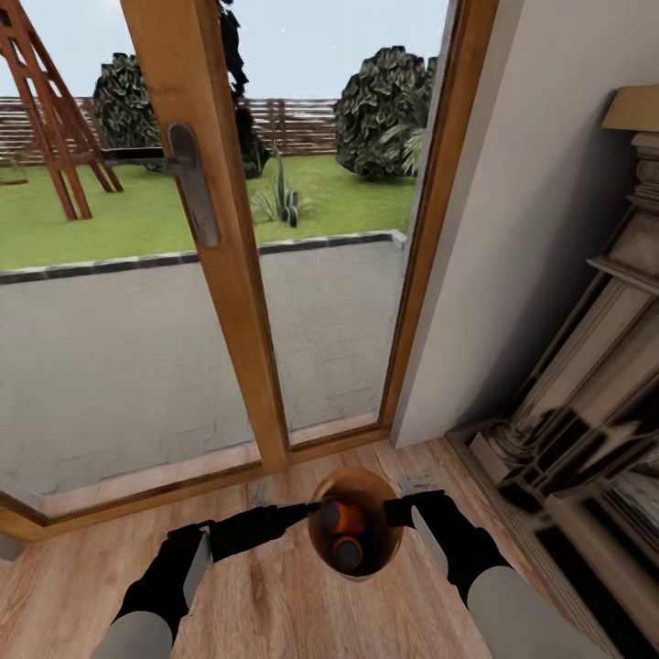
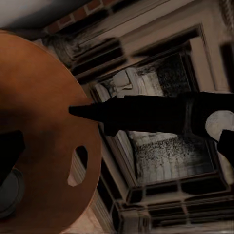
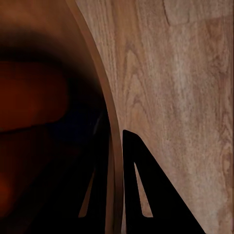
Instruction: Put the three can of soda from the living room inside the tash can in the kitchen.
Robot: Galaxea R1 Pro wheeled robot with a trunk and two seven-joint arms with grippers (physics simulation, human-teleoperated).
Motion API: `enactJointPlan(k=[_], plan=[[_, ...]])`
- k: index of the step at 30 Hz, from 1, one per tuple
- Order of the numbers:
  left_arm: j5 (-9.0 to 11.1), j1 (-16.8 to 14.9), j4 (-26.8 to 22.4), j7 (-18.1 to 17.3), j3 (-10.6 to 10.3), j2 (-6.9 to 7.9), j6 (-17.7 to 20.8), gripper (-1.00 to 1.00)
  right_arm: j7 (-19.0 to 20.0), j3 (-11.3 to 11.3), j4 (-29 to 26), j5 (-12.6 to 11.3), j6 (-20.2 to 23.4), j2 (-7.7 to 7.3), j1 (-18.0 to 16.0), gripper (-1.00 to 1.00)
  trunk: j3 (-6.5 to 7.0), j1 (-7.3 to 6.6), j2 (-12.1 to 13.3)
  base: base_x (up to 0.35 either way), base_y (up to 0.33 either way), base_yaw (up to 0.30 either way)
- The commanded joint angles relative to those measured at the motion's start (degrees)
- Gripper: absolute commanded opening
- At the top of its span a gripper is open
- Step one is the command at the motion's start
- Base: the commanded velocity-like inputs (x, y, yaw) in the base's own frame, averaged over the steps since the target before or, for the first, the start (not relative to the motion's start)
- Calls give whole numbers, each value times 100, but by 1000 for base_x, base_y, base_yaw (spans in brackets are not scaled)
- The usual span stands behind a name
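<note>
The tash can (image 1: 359,473) hangs between my two hands over the wood floor, its copper-brown rim facing up. Two orange cans of soda (image 1: 342,518) lie inside, one above the other. A third cannot be made out. My left gripper (image 1: 307,509) looks narrow and reaches over the rim's left side. My right gripper (image 1: 392,509) holds the right side. In the right wrist view its fingers (image 3: 141,190) straddle the rim (image 3: 100,92), one inside, one outside. The left wrist view shows the copper wall (image 2: 44,107) with a handle hole and a grey can top (image 2: 9,195).
A wood-framed glass door (image 1: 229,275) stands straight ahead, with a paved patio and garden beyond. A pale wall (image 1: 513,229) and a carved fireplace surround (image 1: 586,384) close off the right. Light wood floor (image 1: 275,604) lies under my arms.
</note>
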Motion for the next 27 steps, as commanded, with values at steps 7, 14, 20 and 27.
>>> enactJointPlan(k=[7, 14, 20, 27], plan=[[-15, 1, 330, -1646, 39, 1170, -25, 100, 40, -2, 2, -81, -3, 2, -2, -100, 1, 0, 0, 0, 0, 0], [-22, 1, 1778, -773, 313, 1782, -1750, 100, 44, -2, 1, 3, -9, 2, -2, -100, 1, 0, 0, 0, 0, 0], [-20, 1, 2246, 78, 337, 1811, -2491, 100, 57, -9, -11, 43, -17, 2, -2, -100, 1, 0, 0, 0, 0, 0], [-20, 1, 2323, 223, 339, 1811, -2660, 100, 66, -11, -20, 50, -20, -6, -2, -100, 1, 0, 0, 0, 0, 0]])
